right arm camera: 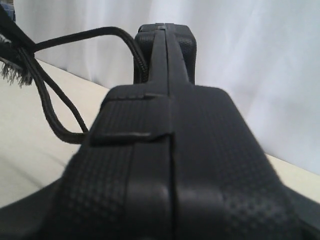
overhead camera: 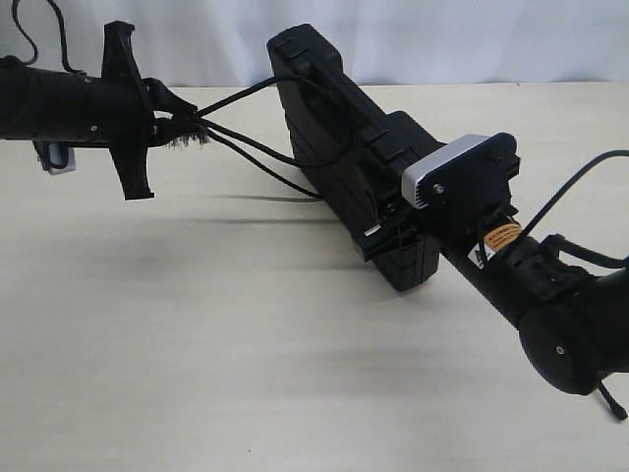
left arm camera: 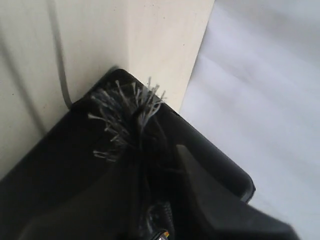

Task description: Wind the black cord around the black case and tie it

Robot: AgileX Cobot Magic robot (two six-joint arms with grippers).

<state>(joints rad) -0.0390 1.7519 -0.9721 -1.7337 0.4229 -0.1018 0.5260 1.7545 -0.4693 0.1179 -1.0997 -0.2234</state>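
left gripper – jaws narrow, clamped on the black cord at its frayed tuft | strands are led to the black case | right gripper – jaws wide, case gripped on edge, seemingly raised off the table so cord can be passed around

left arm: matte black tube, small silver screws | wrist: broad flat black cross-plate, left gripper black | right arm: black, rounded joint cap with one screw | camera block: silver-grey face, black mount | labels: orange sticker, white-and-red sticker | cables: thin glossy black
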